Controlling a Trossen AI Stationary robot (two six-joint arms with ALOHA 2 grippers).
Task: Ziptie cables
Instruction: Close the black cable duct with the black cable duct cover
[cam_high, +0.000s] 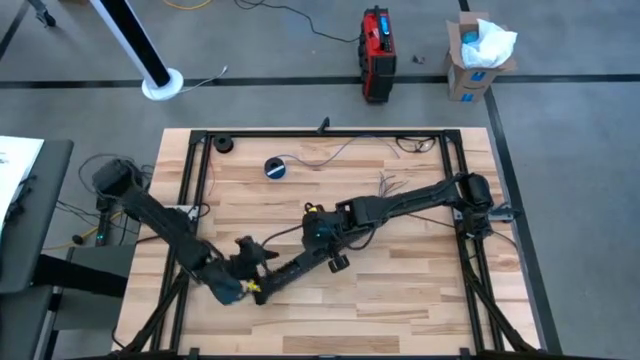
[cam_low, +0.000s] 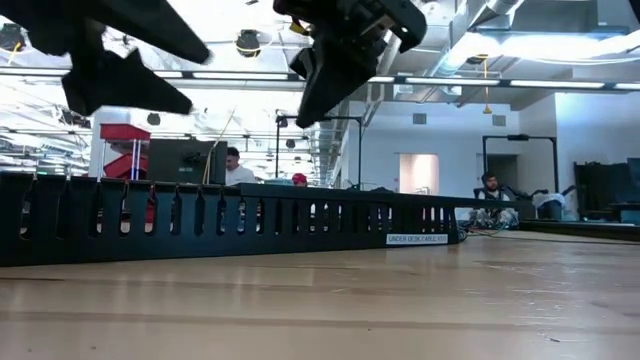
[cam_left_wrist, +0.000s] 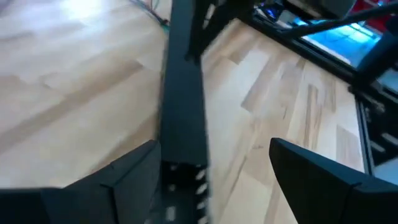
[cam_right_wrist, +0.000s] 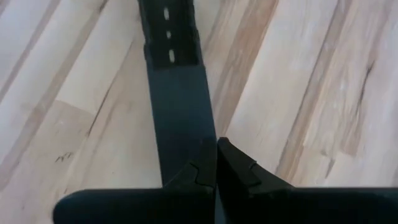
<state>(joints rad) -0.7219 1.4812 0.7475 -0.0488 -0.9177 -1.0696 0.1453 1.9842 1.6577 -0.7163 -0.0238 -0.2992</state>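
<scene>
While its two dark fingers are standing wide apart, the left gripper (cam_left_wrist: 211, 180) is hovering over one end of the long flat black slotted plastic strip (cam_high: 300, 265). Farther along that strip, the right gripper (cam_right_wrist: 214, 177) is sitting with fingertips pressed together just above the strip's surface, gripping nothing visible. Beyond the right arm, the thin grey and dark cables (cam_high: 395, 185) are lying loose on the light wooden table (cam_high: 400, 290), well apart from both grippers.
</scene>
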